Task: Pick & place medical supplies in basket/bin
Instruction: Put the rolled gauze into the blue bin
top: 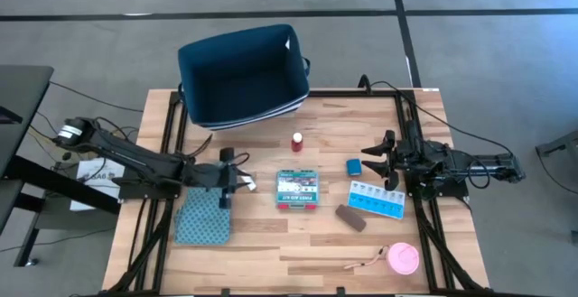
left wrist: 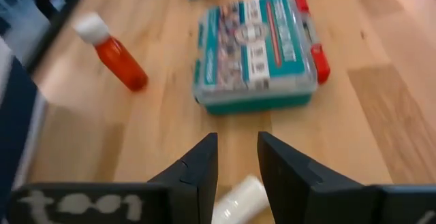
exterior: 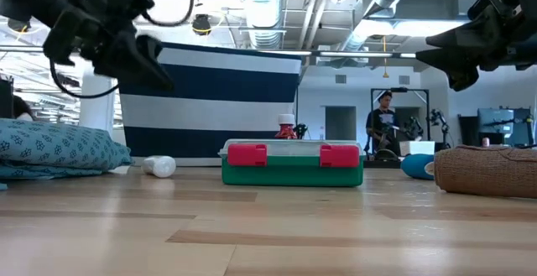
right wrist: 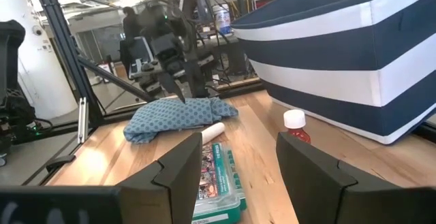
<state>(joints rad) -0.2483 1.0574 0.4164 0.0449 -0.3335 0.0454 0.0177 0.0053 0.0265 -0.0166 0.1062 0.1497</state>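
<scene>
Just below the left claw point(left wrist: 237, 176), spread slightly, lies the white tube point(left wrist: 235, 200) on the tabletop point(top: 262, 234); green-white flat box point(top: 297, 190) ahead. Right claw point(top: 372, 157) spread, near blue block point(top: 354, 166).

Light wood surface point(top: 262, 234) with lots on it: striped navy bin point(top: 242, 76) at the far edge, green-white box point(top: 297, 190), red vial point(top: 296, 141), blue block point(top: 354, 166), pill organiser point(top: 377, 199), brown block point(top: 350, 217), pink disc point(top: 402, 258), white tube point(top: 244, 184), patterned pouch point(top: 202, 218).
</scene>
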